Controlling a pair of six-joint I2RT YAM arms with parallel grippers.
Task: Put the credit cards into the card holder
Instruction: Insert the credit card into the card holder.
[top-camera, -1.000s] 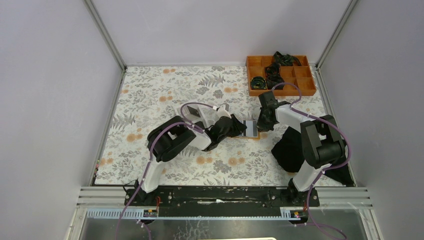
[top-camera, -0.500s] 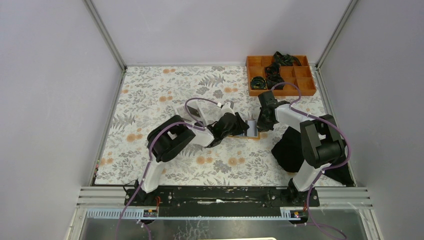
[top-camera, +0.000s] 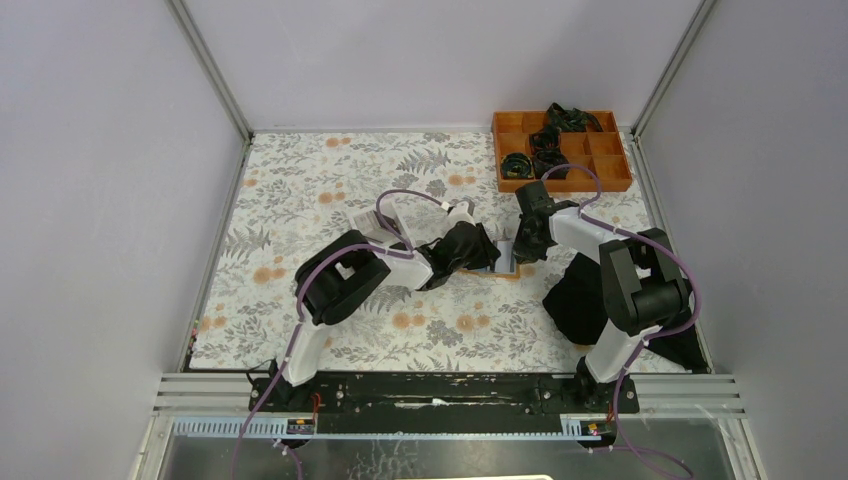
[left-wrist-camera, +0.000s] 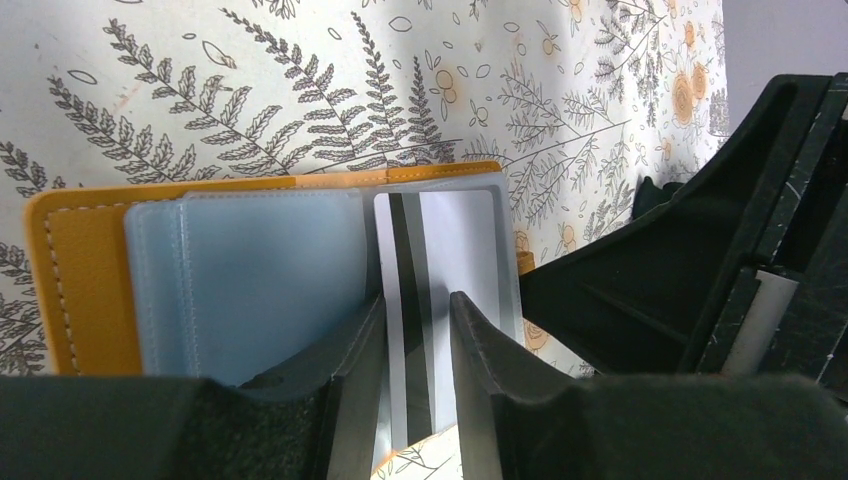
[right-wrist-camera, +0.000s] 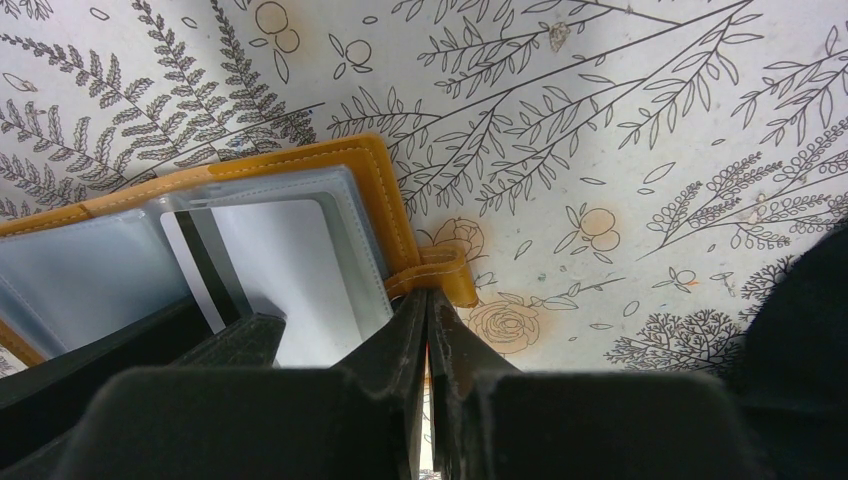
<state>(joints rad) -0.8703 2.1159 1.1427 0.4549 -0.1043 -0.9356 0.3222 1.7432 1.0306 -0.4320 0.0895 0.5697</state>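
The card (left-wrist-camera: 455, 240) seems partly inside the holder (left-wrist-camera: 70, 260). Left gripper (left-wrist-camera: 415, 305) is released, right gripper (right-wrist-camera: 428, 298) clenched on the holder. Next, push the card in fully.

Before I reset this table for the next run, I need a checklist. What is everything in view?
card holder: one, orange with pale sleeves, lying open mid-table
card: one, pale with a black stripe, flat in the open holder
compartment tray: one, orange, far right corner
tangled items: several, black, in the tray
cloth: one, black, right side of the table
box: one, white, left of the holder, partly hidden
table cover: one, pale floral
left arm and right arm: two, white and black, near edge
left claw: black, open over the card
right claw: black, shut on the holder's clasp tab
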